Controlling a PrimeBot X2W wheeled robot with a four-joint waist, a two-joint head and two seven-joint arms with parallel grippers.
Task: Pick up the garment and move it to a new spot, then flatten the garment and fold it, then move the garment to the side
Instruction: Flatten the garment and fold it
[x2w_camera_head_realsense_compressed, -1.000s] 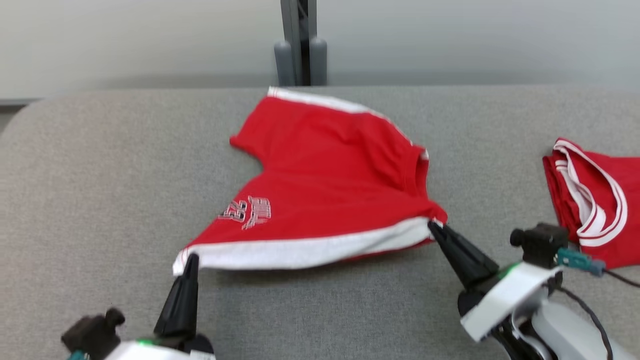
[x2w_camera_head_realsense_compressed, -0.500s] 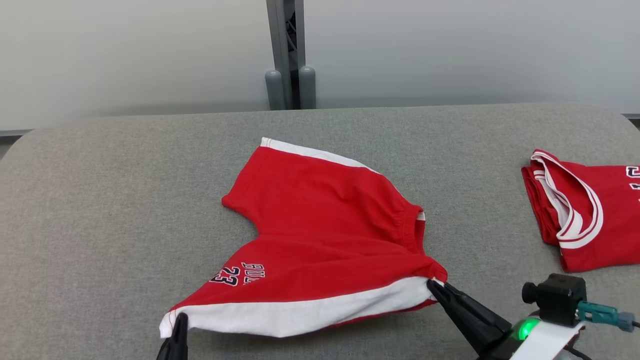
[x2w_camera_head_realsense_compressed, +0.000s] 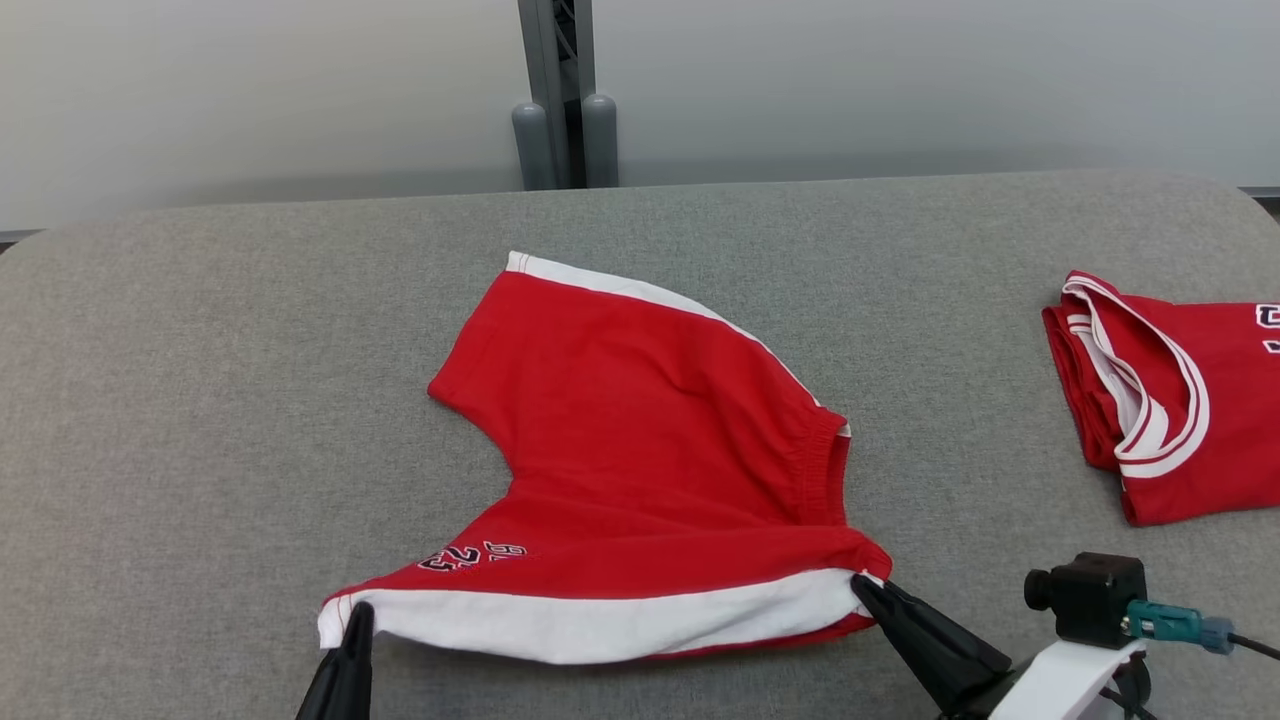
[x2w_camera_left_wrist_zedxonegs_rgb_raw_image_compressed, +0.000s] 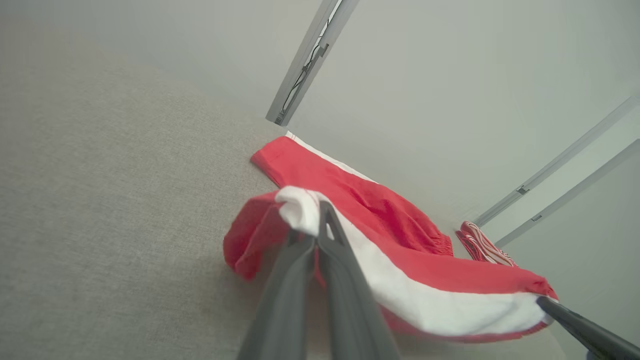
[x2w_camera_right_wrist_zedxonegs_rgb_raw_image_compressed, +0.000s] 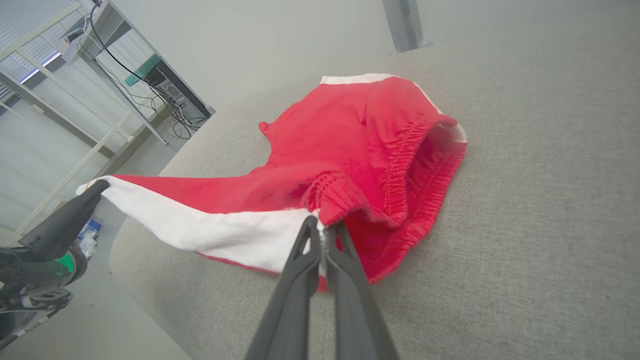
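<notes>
Right now we have the red shorts with white side stripes (x2w_camera_head_realsense_compressed: 650, 440) in the middle of the grey fabric-covered tabletop (x2w_camera_head_realsense_compressed: 200, 400), nearer its front edge. Our left gripper (x2w_camera_head_realsense_compressed: 357, 612) has its jaws pressed together, pinching the hem corner of the near white stripe. The right gripper (x2w_camera_head_realsense_compressed: 864, 586) jaws likewise pinch the waistband end. Stripe is stretched between them, raised off the surface; far leg lies flat. A folded red jersey with white trim (x2w_camera_head_realsense_compressed: 1170, 400) sits by the right edge, well apart.
</notes>
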